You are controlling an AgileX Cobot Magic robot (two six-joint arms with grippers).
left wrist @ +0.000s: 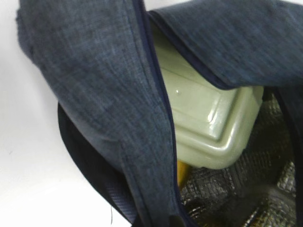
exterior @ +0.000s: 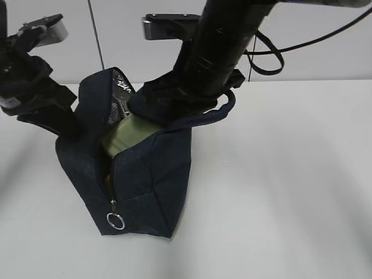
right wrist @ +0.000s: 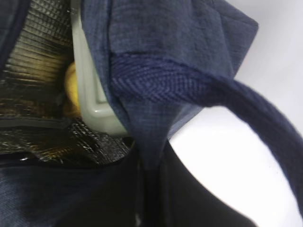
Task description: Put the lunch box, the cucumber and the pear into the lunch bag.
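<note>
The navy lunch bag (exterior: 151,186) stands open in the middle of the table. Inside it lies the sage-green lunch box (exterior: 125,136), tilted, with the yellow pear (left wrist: 182,172) showing beneath its corner. The right wrist view shows the lunch box (right wrist: 90,94) and the pear (right wrist: 71,90) too. The cucumber is hidden. My left gripper (exterior: 68,128) is shut on the bag's left flap (left wrist: 118,118). My right gripper (exterior: 157,115) is shut on the bag's right rim (right wrist: 151,142), just over the box.
The bag's zipper ring pull (exterior: 115,221) hangs at its near end. A rope handle (exterior: 229,104) loops out on the right beside my right arm. A white table (exterior: 290,186) lies all around, with a wall behind.
</note>
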